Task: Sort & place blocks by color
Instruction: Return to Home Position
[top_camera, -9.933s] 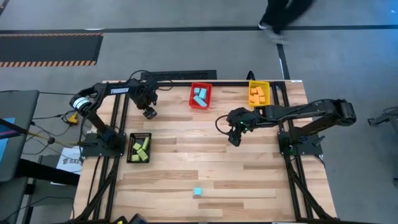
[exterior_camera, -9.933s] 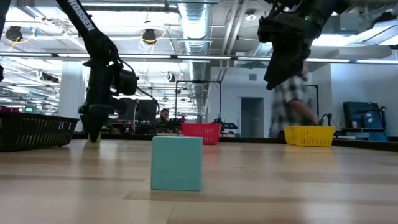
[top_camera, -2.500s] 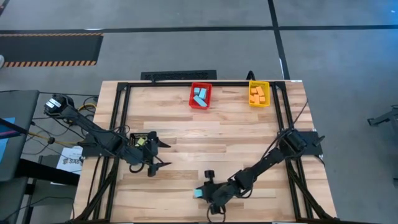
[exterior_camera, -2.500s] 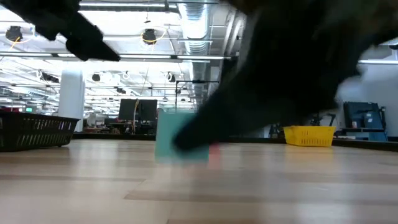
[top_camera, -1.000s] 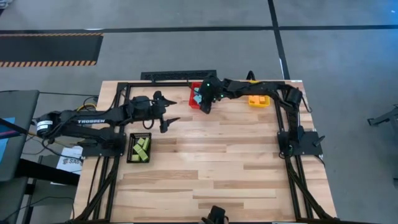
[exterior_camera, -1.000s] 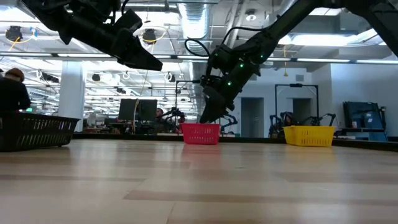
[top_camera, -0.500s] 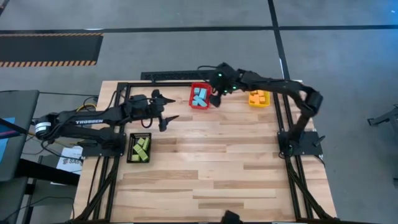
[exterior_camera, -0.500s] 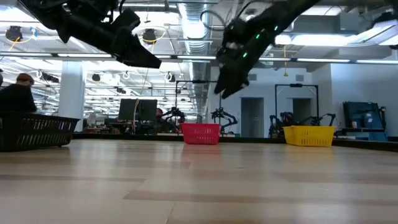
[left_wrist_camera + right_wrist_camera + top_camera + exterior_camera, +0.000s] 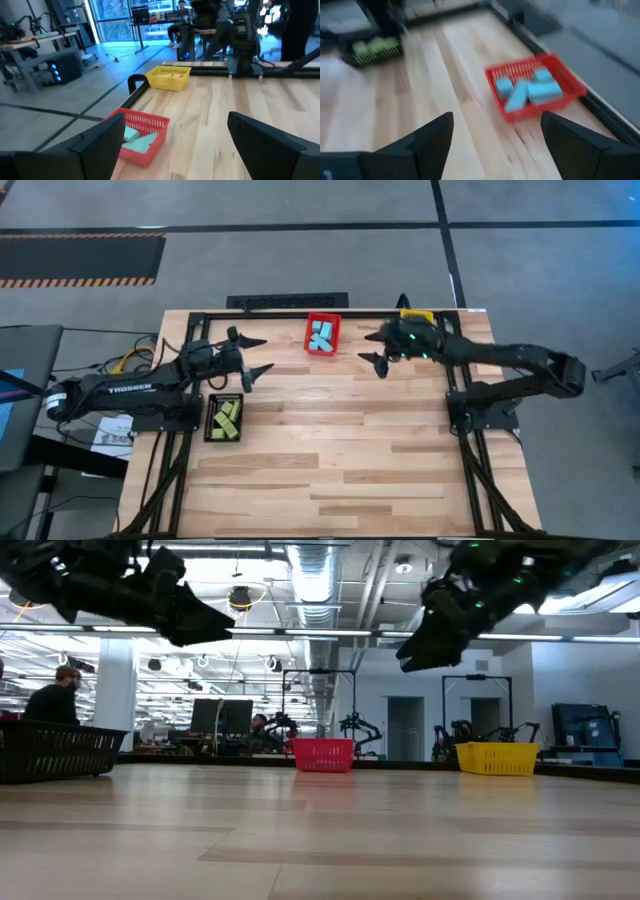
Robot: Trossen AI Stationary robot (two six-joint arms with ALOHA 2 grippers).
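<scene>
Light blue blocks [image 9: 321,337] lie in the red bin [image 9: 322,320] and show again as blue blocks [image 9: 527,92] in the right wrist view. Lime green blocks [image 9: 227,418] fill the black bin [image 9: 209,418]. Orange blocks [image 9: 172,73] sit in the yellow bin [image 9: 167,85]. My left gripper [image 9: 252,355] hangs open above the table, left of the red bin. My right gripper [image 9: 371,348] hangs open just right of the red bin, pointing toward the left edge. Both are empty.
The red bin [image 9: 323,754] and yellow bin [image 9: 497,757] stand along the far edge, the black bin [image 9: 55,750] near the left edge. The right arm partly covers the yellow bin [image 9: 415,315]. Bare wood spans the middle and near half. A person sits in the room behind.
My right gripper has drawn away from above the red bin toward the table's right edge and slightly nearer, its arm swinging round to the right. My left gripper has slipped back a little toward the left edge. The blocks and bins stay put.
</scene>
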